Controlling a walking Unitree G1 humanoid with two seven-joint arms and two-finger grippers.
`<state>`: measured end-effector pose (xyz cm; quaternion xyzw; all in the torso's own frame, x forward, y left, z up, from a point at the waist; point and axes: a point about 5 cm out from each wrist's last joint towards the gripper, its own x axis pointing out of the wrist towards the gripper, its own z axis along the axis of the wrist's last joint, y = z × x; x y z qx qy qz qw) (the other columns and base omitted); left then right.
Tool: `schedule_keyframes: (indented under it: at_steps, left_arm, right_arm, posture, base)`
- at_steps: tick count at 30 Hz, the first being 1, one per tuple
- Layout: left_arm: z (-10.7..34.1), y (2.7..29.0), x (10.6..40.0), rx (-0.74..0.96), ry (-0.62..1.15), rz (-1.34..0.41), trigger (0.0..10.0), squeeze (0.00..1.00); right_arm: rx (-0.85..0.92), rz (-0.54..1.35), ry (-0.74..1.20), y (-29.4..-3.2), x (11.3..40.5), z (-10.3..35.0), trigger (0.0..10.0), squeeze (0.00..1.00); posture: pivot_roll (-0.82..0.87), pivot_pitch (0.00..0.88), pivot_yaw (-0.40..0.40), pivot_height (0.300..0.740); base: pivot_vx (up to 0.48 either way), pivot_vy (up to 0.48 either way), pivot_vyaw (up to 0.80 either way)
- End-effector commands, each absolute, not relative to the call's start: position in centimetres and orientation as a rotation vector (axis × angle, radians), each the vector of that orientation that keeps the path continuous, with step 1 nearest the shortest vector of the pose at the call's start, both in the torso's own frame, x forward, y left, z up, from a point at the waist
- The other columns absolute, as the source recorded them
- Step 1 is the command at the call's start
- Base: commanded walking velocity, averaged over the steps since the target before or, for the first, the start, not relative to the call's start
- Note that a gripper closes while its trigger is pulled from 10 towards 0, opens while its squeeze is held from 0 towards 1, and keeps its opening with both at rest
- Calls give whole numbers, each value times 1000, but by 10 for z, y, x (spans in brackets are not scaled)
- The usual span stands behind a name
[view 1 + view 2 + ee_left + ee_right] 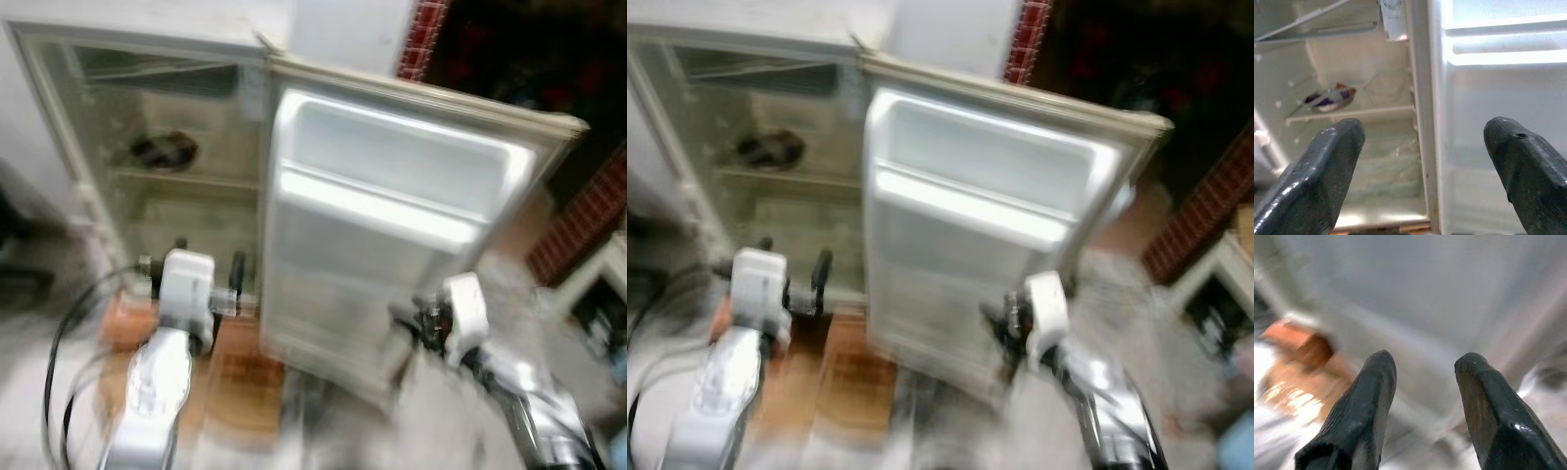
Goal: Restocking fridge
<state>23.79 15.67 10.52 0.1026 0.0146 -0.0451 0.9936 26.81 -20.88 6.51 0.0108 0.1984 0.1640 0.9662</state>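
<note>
Brick walling [588,220] is showing off to the right, and a small fridge [147,108] is standing open against the white wall, its door [392,206] swung out toward the robot. On the inner shelf [1352,113] a dark, purple-marked packet or dish [1330,96] is lying; I cannot tell which. Just in front of the cabinet opening the left gripper [1425,171] is hovering, fingers [1322,171] spread wide and holding nothing, the shelf item well beyond them. Down by the door's lower edge the right gripper [1422,401] is pointing at the blurred door panel, fingers parted and empty
</note>
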Motion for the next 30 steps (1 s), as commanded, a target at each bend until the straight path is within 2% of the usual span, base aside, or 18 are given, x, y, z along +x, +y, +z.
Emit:
schedule_keyframes:
  at_steps: [1,4,11,22,30]
  left_arm:
    - [107,155,241,205,24,-88,10000,0]
    - [108,155,241,200,22,-81,10000,0]
    - [106,161,243,192,44,-20,10000,0]
    - [99,176,246,153,119,141,10000,0]
    - [99,174,247,154,123,133,10000,0]
  right_arm:
    - [0,267,361,-217,276,72,10000,0]
    - [-4,227,318,-216,283,77,10000,0]
    - [-5,181,220,-205,298,90,10000,0]
    - [-22,95,125,-202,317,109,10000,0]
    - [-47,32,82,-203,327,119,10000,0]
  posture:
    - [69,0,-73,740]
    - [70,0,-72,740]
    - [73,0,-74,740]
    - [75,0,-78,740]
    - [75,0,-76,740]
  base:
    - [0,-450,0]
    - [266,-398,0]
    - [437,-74,63]
    - [0,0,760]
    - [0,0,738]
